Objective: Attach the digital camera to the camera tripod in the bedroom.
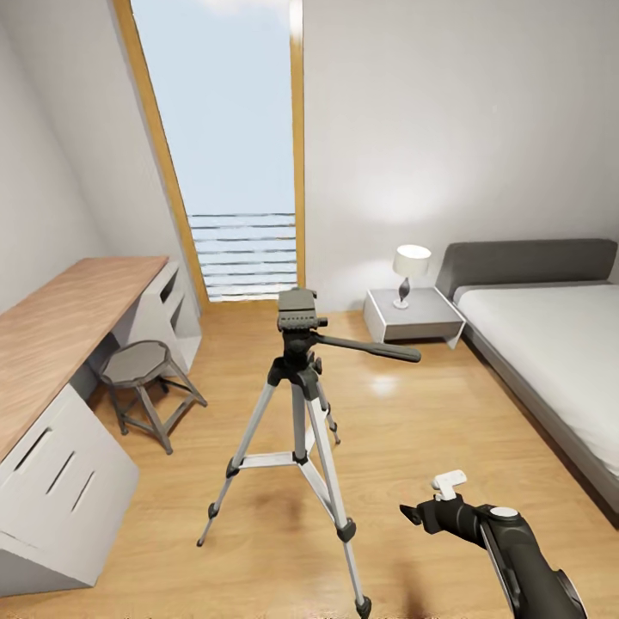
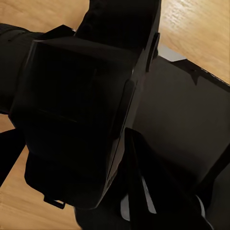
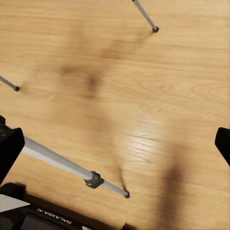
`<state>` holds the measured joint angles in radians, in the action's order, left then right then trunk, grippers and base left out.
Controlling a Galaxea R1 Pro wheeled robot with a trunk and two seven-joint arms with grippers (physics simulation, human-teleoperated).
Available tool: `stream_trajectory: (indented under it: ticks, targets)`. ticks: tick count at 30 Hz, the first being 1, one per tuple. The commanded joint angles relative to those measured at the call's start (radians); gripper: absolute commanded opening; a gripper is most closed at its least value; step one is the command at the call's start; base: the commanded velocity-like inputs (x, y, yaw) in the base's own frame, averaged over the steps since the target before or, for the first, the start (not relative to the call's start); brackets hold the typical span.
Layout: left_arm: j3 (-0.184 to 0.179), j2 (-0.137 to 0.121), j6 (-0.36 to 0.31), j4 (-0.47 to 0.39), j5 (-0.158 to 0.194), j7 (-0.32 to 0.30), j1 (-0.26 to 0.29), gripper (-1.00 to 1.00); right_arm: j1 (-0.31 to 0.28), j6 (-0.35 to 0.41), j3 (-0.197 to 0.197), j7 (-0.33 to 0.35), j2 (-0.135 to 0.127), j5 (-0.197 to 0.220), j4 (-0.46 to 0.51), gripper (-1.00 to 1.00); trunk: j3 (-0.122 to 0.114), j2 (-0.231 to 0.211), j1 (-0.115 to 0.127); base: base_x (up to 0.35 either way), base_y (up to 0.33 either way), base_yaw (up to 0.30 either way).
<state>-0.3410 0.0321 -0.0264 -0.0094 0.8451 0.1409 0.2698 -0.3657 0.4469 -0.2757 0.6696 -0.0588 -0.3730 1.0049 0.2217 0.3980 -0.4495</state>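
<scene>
Head view: the camera tripod (image 1: pixel 297 404) stands upright on the light wood floor (image 1: pixel 413 430) at the middle of the bedroom, its three silver legs spread and its black feet on the boards. Its black head is bare on top, and the long pan handle (image 1: pixel 370 347) points toward the bed side. A tall window (image 1: pixel 232 155) with a wooden frame rises behind the tripod.

To the robot's left, a wooden desk top (image 1: pixel 60 331) sits on white cabinets along the wall, with a round grey metal stool (image 1: pixel 142 378) just beside it. To the right, a grey low bed (image 1: pixel 550 344) lies against the far wall, and a white nightstand (image 1: pixel 413 314) beside it carries a small table lamp (image 1: pixel 409 271).

The right gripper (image 1: pixel 430 503) hangs low over the floor, near the tripod leg closest to the robot and apart from it. Right wrist view: the floor lies below with three tripod legs (image 3: pixel 62 163) crossing it; the dark finger tips (image 3: pixel 223 143) sit at opposite edges of the picture, so the fingers stand wide apart with nothing between them.

Left wrist view: the digital camera (image 2: pixel 81 110), a black chunky body, sits close against the lens, over wood floor. The left gripper's finger position around it cannot be told.
</scene>
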Motion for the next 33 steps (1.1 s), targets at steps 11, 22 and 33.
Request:
stream_trajectory:
  ticks: [11,22,33]
  targets:
    - [-0.009,0.0,-0.003,-0.001,0.007,0.005,0.001,-1.0,-0.001,0.0,-0.002,0.008,0.0,-0.011,0.003,1.0,0.02,0.002,0.0,0.0,0.0,0.0]
    - [-0.009,0.0,-0.002,-0.001,0.007,0.005,0.0,-1.0,-0.001,-0.001,-0.004,0.009,0.006,-0.01,0.021,1.0,0.027,0.002,0.0,-0.004,0.0,0.0]
    - [-0.007,0.0,-0.003,-0.001,0.008,0.005,0.001,-1.0,-0.001,0.0,-0.003,0.013,0.005,-0.009,0.023,1.0,0.027,0.002,0.0,-0.228,0.0,0.0]
